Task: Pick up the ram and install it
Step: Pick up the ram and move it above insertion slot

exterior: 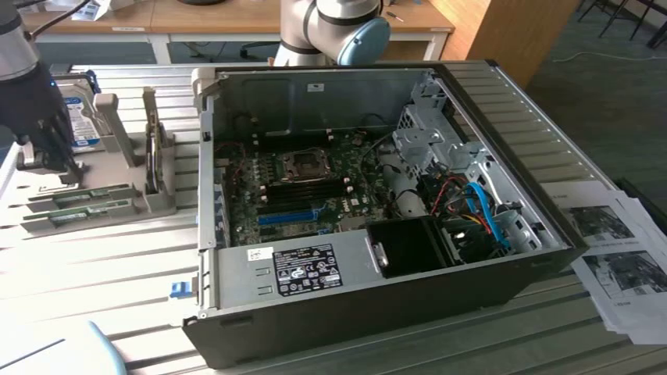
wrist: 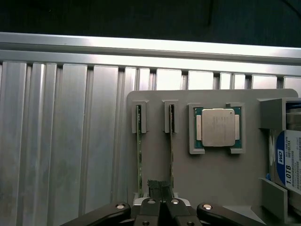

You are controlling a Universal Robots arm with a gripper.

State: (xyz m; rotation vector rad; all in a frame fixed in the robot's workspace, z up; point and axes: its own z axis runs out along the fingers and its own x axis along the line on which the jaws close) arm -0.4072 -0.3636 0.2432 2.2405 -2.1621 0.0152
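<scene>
Pincer [wrist: 159, 189] beside edge-up ram [wrist: 171, 146], lengthwise toward it

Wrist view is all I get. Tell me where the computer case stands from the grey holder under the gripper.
Observer: The open computer case lies on the exterior view's right of the grey holder that the gripper hangs over, apart from it.
Operator: Report its memory slots.
Observer: Dark slots run between the CPU socket and the blue slot strip. I cannot tell whether any is filled.
Operator: Say what lies past the case.
Observer: Printed sheets lie beside it, on the exterior view's right.
</scene>
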